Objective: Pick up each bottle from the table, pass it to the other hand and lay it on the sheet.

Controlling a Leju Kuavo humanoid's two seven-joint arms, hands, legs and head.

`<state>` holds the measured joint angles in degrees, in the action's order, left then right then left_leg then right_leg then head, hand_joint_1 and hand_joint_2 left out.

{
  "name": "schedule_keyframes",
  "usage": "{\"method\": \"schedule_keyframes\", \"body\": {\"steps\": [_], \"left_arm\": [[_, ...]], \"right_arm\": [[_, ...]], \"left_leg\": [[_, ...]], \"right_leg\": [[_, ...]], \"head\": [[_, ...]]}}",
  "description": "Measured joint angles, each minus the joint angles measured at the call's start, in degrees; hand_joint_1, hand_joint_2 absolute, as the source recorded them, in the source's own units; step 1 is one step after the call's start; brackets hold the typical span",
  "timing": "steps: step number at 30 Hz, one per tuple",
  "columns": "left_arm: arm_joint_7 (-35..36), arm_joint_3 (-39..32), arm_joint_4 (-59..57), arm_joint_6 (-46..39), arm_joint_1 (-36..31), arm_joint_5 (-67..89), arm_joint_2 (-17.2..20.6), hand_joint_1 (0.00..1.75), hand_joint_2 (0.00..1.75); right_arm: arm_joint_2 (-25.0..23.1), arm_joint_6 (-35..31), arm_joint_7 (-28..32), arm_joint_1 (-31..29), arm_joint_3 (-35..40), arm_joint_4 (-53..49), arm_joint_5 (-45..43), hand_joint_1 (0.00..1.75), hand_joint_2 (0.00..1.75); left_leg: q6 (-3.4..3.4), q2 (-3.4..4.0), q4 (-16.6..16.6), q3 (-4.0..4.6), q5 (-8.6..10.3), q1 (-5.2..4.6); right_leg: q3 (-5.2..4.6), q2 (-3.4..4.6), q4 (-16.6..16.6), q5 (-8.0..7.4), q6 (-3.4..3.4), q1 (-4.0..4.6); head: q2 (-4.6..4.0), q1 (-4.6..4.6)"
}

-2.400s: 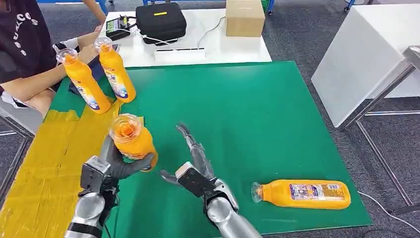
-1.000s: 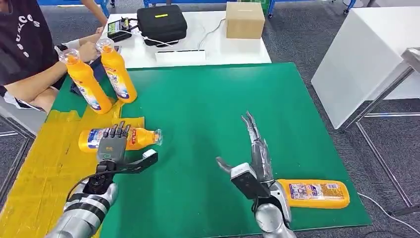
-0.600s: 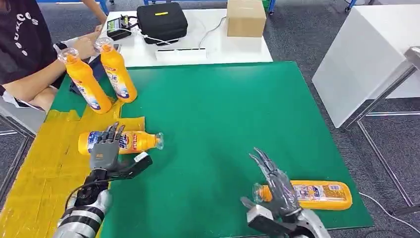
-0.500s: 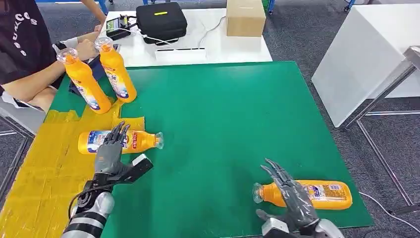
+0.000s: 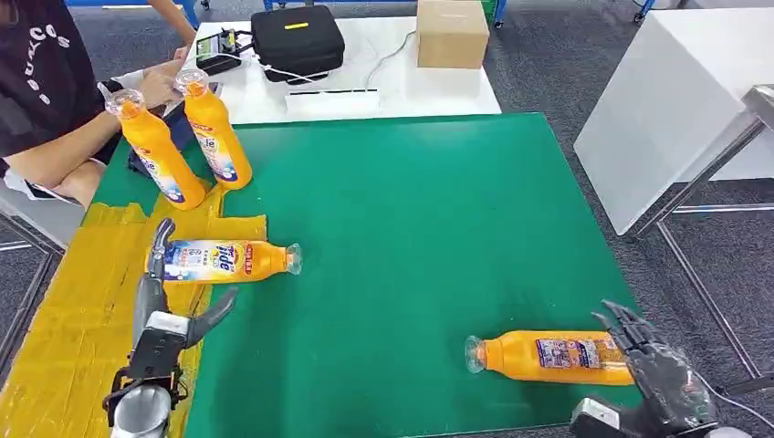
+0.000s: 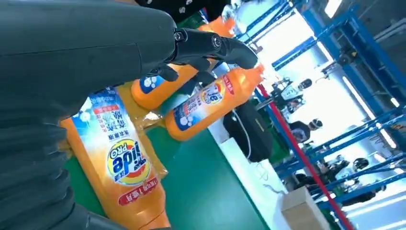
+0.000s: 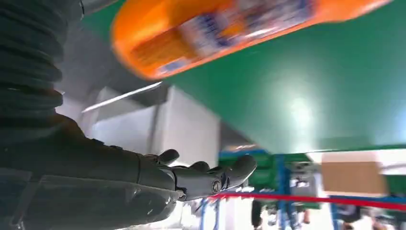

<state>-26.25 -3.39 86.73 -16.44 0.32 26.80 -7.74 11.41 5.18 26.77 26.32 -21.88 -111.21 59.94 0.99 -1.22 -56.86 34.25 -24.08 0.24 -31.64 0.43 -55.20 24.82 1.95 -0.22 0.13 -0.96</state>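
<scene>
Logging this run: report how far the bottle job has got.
Done: one bottle lies flat on the yellow sheet, neck over the green mat, with the left hand open beside it. In hand: nothing yet; the right hand is open by the base of the bottle on the mat. Left: that one needs picking up, passing across and laying down. Two upright bottles stand at the far corner by a person.
</scene>
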Motion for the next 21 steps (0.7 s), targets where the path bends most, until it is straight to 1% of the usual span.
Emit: {"method": "schedule_keyframes", "body": {"steps": [3,6,10,16,21], "left_arm": [[0.04,-0.04,1.42,0.33,0.69,-0.04,-0.39,0.0,1.75],[0.15,-0.11,2.18,0.35,1.15,-0.04,-0.7,0.0,1.75],[0.26,-0.13,3.12,0.33,1.69,0.59,-0.96,0.0,1.75],[0.55,0.37,4.35,0.31,2.25,0.81,-1.29,0.0,1.75],[0.63,0.92,4.78,0.31,2.45,0.7,-1.31,0.0,1.75]], "right_arm": [[-0.68,-1.77,-2.3,-0.79,-0.67,1.23,6.82,0.0,1.75],[-1.09,-2.56,-3.21,-1.16,-0.67,2.43,8.76,0.0,1.75],[-1.24,-4.57,-6.87,-2.11,0.22,4.92,13.09,0.0,1.75],[0.26,-7.0,-13.31,-4.42,6.08,12.27,15.88,0.0,1.75],[1.31,-7.8,-14.58,-5.51,9.43,16.0,15.97,0.0,1.75]], "left_leg": [[0.0,0.0,0.0,-0.03,0.01,0.0],[0.0,-0.01,0.0,-0.03,0.01,0.0],[0.0,0.0,0.01,-0.02,0.0,0.01],[0.0,0.0,0.01,-0.03,0.01,0.0],[0.01,-0.03,0.0,-0.03,0.02,0.0]], "right_leg": [[0.03,0.0,0.0,0.0,0.0,0.0],[0.03,0.0,0.0,0.0,0.0,0.0],[0.04,0.0,0.0,0.0,0.0,0.02],[0.04,0.0,0.0,0.0,0.0,0.01],[0.06,-0.01,0.0,0.0,0.0,0.01]], "head": [[0.0,0.0],[0.0,-0.02],[0.0,-0.02],[0.0,-0.02],[0.0,0.0]]}}
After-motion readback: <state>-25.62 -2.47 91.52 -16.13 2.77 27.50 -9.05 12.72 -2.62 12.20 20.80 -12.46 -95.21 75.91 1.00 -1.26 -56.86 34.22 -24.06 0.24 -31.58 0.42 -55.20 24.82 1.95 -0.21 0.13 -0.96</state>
